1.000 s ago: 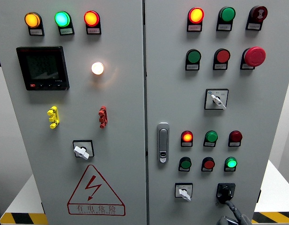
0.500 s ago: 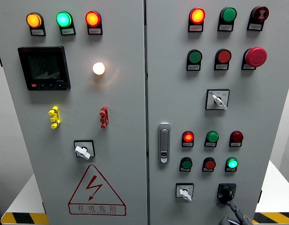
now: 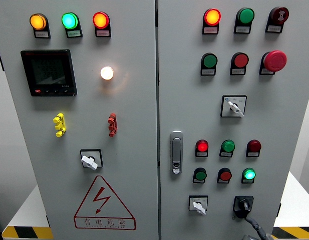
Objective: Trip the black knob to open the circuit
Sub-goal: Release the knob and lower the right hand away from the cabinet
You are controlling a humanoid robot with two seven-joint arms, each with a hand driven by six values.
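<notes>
The black knob (image 3: pixel 243 204) sits on its black square plate at the lower right of the right-hand cabinet door, with its pointer turned towards the lower left. Just beneath it, a narrow grey part of my right hand (image 3: pixel 258 229) rises from the bottom edge, its tip close under the knob's plate. Most of the hand is cut off by the frame, and I cannot tell whether it touches the knob. The left hand does not show.
A white selector switch (image 3: pixel 198 204) sits left of the knob, with lit indicator lamps (image 3: pixel 249 174) above. A door handle (image 3: pixel 176 152) is near the seam. The left door carries a meter (image 3: pixel 48 72), another switch (image 3: pixel 90 160) and a warning triangle (image 3: pixel 103 202).
The whole panel has drifted a few pixels to the right in view. Less of my right hand shows at the bottom edge than a second ago.
</notes>
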